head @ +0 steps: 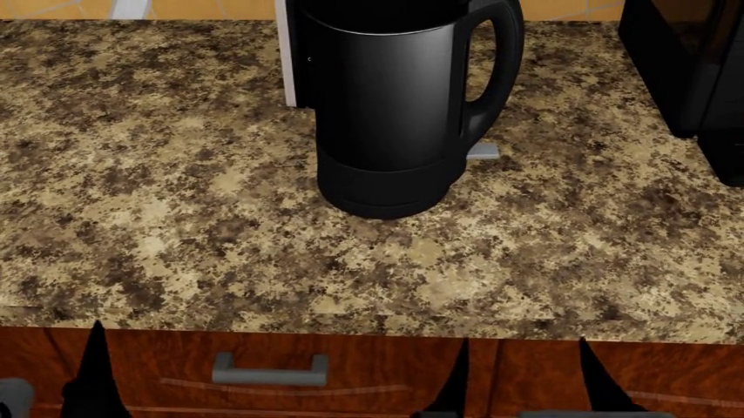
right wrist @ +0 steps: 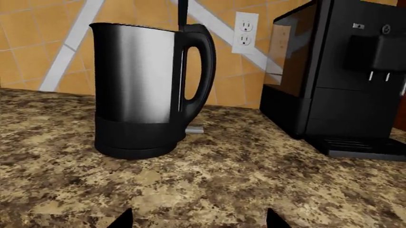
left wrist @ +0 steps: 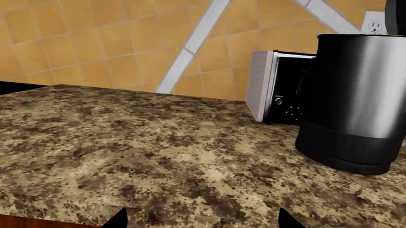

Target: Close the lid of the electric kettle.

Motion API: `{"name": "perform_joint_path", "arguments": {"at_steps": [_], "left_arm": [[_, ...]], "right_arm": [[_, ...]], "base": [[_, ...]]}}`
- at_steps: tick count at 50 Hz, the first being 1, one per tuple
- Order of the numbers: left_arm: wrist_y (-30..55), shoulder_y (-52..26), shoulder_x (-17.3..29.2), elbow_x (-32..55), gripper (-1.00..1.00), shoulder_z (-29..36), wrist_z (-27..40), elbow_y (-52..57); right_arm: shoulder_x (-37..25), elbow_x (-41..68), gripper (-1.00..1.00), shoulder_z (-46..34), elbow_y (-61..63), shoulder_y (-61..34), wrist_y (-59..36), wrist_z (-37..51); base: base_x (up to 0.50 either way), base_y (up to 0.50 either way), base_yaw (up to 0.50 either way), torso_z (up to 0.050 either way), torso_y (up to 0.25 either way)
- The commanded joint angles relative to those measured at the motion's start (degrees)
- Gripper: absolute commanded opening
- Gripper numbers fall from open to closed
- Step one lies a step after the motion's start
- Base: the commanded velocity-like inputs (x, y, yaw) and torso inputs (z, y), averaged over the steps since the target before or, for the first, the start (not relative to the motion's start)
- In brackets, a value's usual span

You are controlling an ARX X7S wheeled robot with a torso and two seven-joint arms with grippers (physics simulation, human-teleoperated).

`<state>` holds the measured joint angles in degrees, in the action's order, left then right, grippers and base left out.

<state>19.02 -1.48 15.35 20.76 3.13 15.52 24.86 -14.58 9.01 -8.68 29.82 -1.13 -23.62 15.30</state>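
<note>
The electric kettle [head: 389, 104] stands upright on the counter, glossy black, its loop handle to the right and a small grey tab [head: 483, 151] at its base. It also shows in the left wrist view [left wrist: 355, 99] and the right wrist view [right wrist: 136, 90]. The lid [right wrist: 182, 13] stands open, upright above the handle top and seen edge-on; its dark edge shows in the left wrist view [left wrist: 396, 14]. My left gripper [left wrist: 201, 221] and right gripper [right wrist: 198, 221] are open and empty, low at the counter's front edge, well short of the kettle. The right gripper [head: 525, 383] shows in the head view.
A white-sided toaster-like appliance [left wrist: 273, 85] stands right behind the kettle. A boxy black coffee machine [right wrist: 349, 71] stands at the right, against the tiled wall with an outlet [right wrist: 244, 31]. Below the speckled counter [head: 174, 200] is a drawer with a grey handle [head: 270, 370].
</note>
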Motion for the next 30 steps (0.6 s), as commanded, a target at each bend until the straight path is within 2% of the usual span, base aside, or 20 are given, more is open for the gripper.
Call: {"name": "perform_joint_path", "arguments": {"at_steps": [1, 6, 12, 14, 16, 18, 22, 30], "left_arm": [[15.9, -5.4, 5.3, 11.6, 1.00, -7.4, 4.6, 18.0], [19.5, -10.4, 6.1, 13.4, 1.00, -8.2, 6.7, 19.1], [23.4, -16.3, 8.1, 15.2, 1.00, -9.7, 8.5, 20.0], [25.2, -18.2, 9.0, 16.5, 1.00, -10.5, 9.1, 20.8], [26.3, -20.0, 10.0, 17.2, 1.00, -10.9, 9.3, 21.5], [27.3, -21.6, 10.4, 18.2, 1.00, -11.4, 9.8, 22.0], [28.7, -23.8, 11.1, 19.6, 1.00, -11.9, 10.2, 22.8], [30.8, -26.5, 12.0, 22.2, 1.00, -13.4, 11.2, 23.6]], "right_arm": [[-3.7, 4.0, 1.00, 3.8, 22.8, -5.9, -22.7, 1.6], [-5.4, 4.8, 1.00, 5.2, 24.2, -8.8, -26.8, 1.2], [-7.5, 9.5, 1.00, 8.3, 30.1, -16.3, -36.6, 1.8], [-13.1, 20.5, 1.00, 8.4, 30.2, -20.9, -37.5, 9.5], [-20.8, 37.2, 1.00, 8.8, 30.2, -26.9, -36.4, 21.6], [-24.4, 46.7, 1.00, 9.0, 30.1, -31.4, -36.2, 28.0], [-28.7, 56.3, 1.00, 8.4, 29.8, -38.0, -35.1, 33.7], [-30.9, 60.6, 1.00, 9.4, 29.0, -41.0, -34.1, 35.6]], "base": [[0.00, 0.00, 0.00, 0.000, 0.000], [0.00, 0.00, 0.00, 0.000, 0.000], [0.00, 0.00, 0.00, 0.000, 0.000], [0.00, 0.00, 0.00, 0.000, 0.000], [0.00, 0.00, 0.00, 0.000, 0.000], [0.00, 0.00, 0.00, 0.000, 0.000], [0.00, 0.00, 0.00, 0.000, 0.000], [0.00, 0.00, 0.00, 0.000, 0.000]]}}
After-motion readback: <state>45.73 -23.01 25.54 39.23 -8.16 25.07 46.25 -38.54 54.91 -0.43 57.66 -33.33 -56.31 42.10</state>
